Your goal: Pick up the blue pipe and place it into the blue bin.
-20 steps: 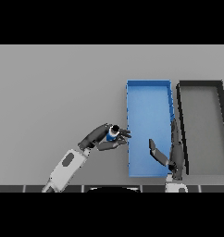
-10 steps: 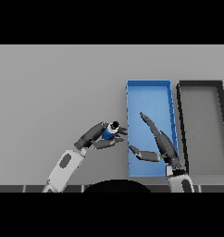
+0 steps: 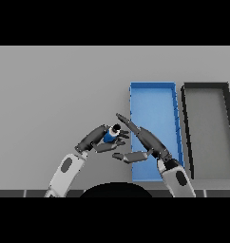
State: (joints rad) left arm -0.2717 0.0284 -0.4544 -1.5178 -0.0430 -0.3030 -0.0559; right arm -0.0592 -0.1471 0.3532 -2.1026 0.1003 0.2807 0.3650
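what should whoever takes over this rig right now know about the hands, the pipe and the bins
Left hand: curled round the short blue pipe with a dark end, just left of the blue rectangular bin.
Right hand: open, fingers straight, reaching toward the pipe over the bin's left wall.
Black rectangular bin sits right of the blue one.
Done: pipe grasped. Left: get it into the blue bin.

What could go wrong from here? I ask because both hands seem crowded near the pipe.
The left hand pinches the blue pipe just outside the blue bin, and the open right hand reaches across close to it. The two hands could collide and knock the pipe loose. If a handover is meant, the short pipe leaves little free surface to grasp. Released now, it would likely land on the table, not in the bin.
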